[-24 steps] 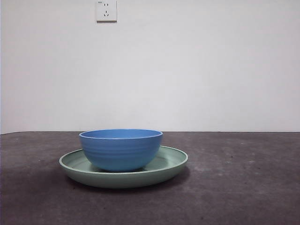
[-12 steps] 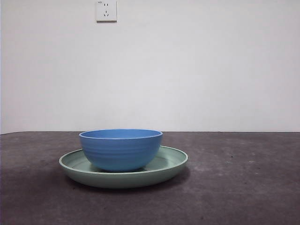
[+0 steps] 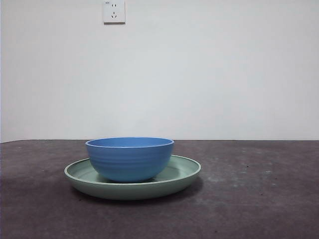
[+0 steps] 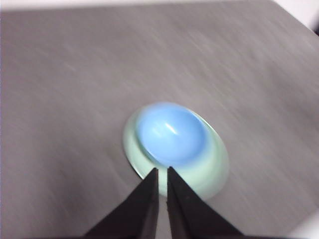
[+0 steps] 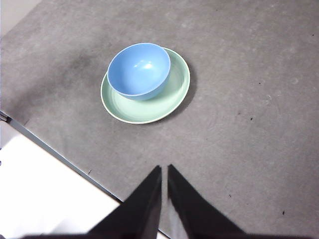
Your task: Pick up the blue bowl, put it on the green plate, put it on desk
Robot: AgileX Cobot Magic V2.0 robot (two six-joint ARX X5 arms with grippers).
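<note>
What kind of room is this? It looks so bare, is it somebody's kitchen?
Probably not a kitchen; more likely a plain test room or lab. A blue bowl sits on a green plate on a dark grey desk, before a blank white wall with one power socket. No stove, sink or food shows.

**Both grippers poised aloft, jaws nearly closed**

The left gripper hangs high, its two black jaws drawn together with only a thin slit between the tips; its wrist view is smeared by motion blur. The right gripper is raised too, jaws likewise nearly touching and holding nothing. Neither arm shows in the front view.
</note>
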